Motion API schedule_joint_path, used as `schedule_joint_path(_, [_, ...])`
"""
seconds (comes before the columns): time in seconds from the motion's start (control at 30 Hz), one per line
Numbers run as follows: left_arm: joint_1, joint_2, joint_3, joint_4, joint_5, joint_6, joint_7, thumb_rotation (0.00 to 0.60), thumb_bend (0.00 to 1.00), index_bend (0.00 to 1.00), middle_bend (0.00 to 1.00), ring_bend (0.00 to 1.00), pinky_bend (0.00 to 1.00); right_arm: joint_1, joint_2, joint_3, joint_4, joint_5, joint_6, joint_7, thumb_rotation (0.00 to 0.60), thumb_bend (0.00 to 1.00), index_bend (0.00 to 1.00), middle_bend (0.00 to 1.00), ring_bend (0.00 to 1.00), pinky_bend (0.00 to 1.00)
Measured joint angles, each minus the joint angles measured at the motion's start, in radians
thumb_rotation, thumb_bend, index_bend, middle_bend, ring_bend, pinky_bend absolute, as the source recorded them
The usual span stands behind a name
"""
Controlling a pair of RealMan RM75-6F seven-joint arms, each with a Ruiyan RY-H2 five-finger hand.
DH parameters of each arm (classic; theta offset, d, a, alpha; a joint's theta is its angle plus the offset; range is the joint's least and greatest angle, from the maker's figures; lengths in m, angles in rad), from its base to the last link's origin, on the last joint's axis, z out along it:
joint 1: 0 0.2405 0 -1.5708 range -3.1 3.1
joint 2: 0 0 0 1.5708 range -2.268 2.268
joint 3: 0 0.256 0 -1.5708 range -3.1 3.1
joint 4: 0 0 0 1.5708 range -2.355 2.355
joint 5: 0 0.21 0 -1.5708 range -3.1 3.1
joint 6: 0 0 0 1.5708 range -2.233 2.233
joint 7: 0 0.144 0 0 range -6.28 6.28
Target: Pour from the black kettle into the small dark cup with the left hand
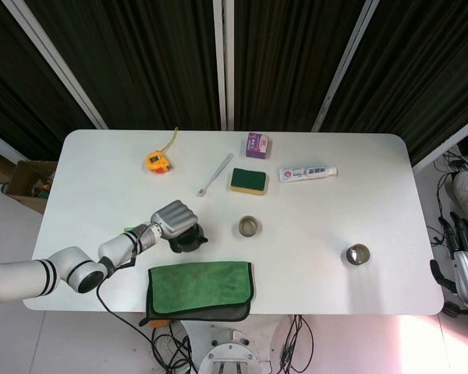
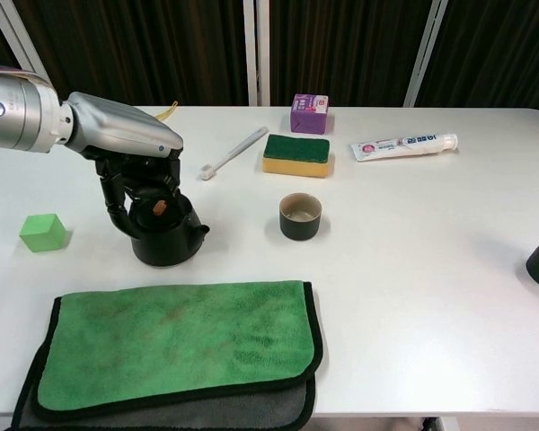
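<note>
While upright, kettle point(image 2: 166, 238) (black) sits under robot hand point(image 2: 126, 144).

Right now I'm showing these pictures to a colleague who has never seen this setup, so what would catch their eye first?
Probably the silver left hand, closed down over the black kettle at the table's front left. Next, the bright green cloth spread along the front edge, just in front of the kettle. Then the small dark cup standing alone near the middle, to the kettle's right.
</note>
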Motion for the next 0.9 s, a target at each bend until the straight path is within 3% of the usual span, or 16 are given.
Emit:
schedule_joint_path(0.3, [0.007, 0.002, -0.012, -0.005, 0.009, 0.011, -0.024, 0.509, 0.06, 0.83, 0.94, 0.79, 0.68, 0.0, -0.002, 0.0, 0.006, 0.005, -0.004, 0.005, 0.6, 0.36, 0.0, 0.0, 0.0, 0.0])
schedule_joint_path(0.73, [0.021, 0.009, -0.032, -0.012, 0.038, 0.024, -0.073, 0.327, 0.0, 0.83, 0.94, 0.79, 0.68, 0.0, -0.004, 0.002, 0.014, 0.007, -0.005, 0.013, 0.6, 0.36, 0.0, 0.0, 0.0, 0.0])
schedule_joint_path(0.9, [0.025, 0.011, -0.041, -0.013, 0.048, 0.028, -0.095, 0.227, 0.0, 0.85, 0.94, 0.79, 0.68, 0.0, -0.004, 0.002, 0.014, 0.006, -0.005, 0.013, 0.6, 0.36, 0.0, 0.0, 0.0, 0.0])
